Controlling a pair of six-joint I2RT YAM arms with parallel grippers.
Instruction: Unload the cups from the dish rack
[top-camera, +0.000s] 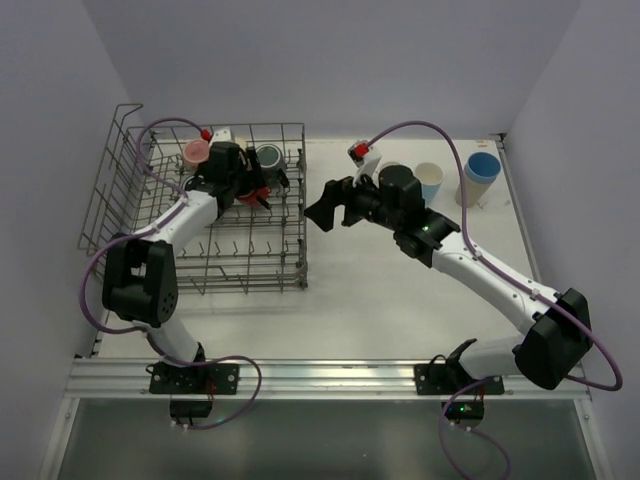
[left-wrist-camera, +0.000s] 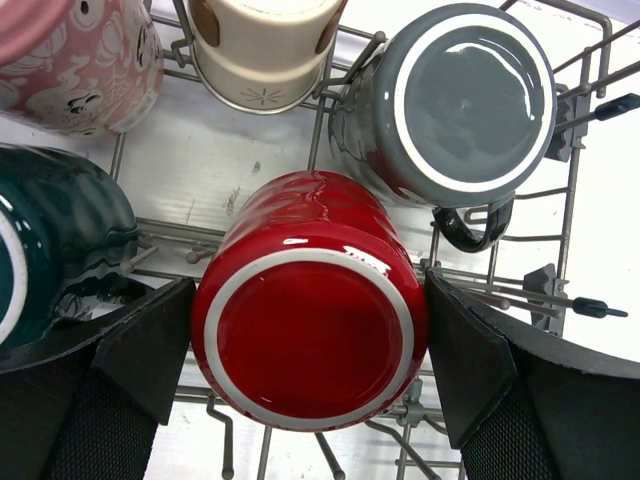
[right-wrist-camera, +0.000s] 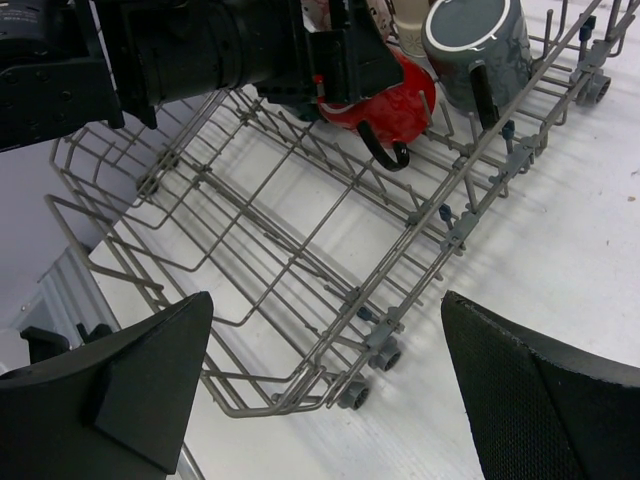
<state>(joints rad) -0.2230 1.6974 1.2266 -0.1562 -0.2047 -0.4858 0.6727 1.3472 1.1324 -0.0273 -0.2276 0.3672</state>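
The grey wire dish rack stands at the left of the table. At its far end sit a red cup, a grey mug, a cream cup, a pink cup and a dark teal cup, all bottom up or tilted. My left gripper is open around the red cup, with a pad on each side of it. My right gripper is open and empty, just right of the rack's side wall. The red cup and grey mug also show in the right wrist view.
Three cups stand upright on the table at the back right: a pale one, a light blue one and a darker blue one. The near half of the rack holds only upright tines. White walls close in the table at the left, back and right.
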